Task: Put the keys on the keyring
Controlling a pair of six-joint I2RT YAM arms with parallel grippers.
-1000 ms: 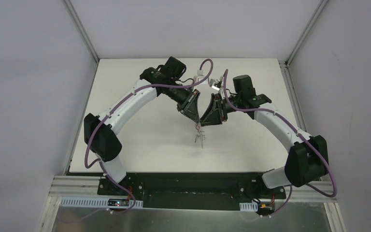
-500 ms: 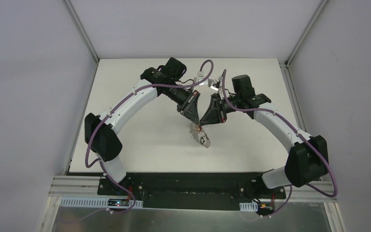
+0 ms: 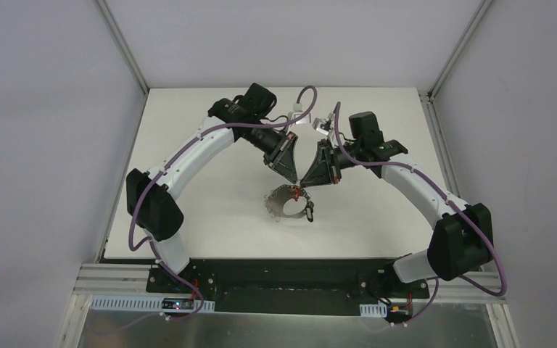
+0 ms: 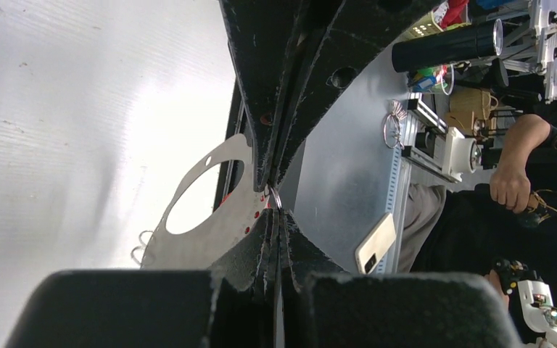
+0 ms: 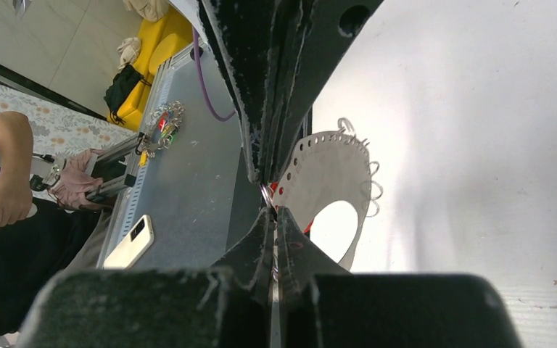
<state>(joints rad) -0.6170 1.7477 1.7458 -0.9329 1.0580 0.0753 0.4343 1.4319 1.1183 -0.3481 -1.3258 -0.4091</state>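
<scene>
Well, the two black grippers meet tip to tip over the middle of the white table [image 3: 210, 145]. The left gripper [image 3: 292, 179] has its fingers squeezed tight together, and so does the right gripper [image 3: 306, 183]. Both pinch at the edge of the keyring [image 3: 284, 204], right where a small wire loop [image 4: 274, 196] sits. I cannot tell which one really carries it.

The keyring hangs just on the near side of the tips. It does not touch the table. Its little wire loops [image 3: 270, 206] are on the left edge. The red key [image 3: 297, 192] is close under the tips. The dark key [image 3: 310, 214] hangs at the near right edge.

Purple cables [image 3: 308, 94] loop over the far side of the arms.

From the wrists, thick black fingers fill the middle and hide the dark key. Only a bit of red peeks out there. But those views show a row of tiny holes [image 5: 301, 156] along the keyring. They also show things past the near edge of the table: a person's arm [image 4: 511, 185], a phone [image 4: 375, 243] on a metal shelf [image 4: 341, 167], and something yellow [image 5: 152, 43].
</scene>
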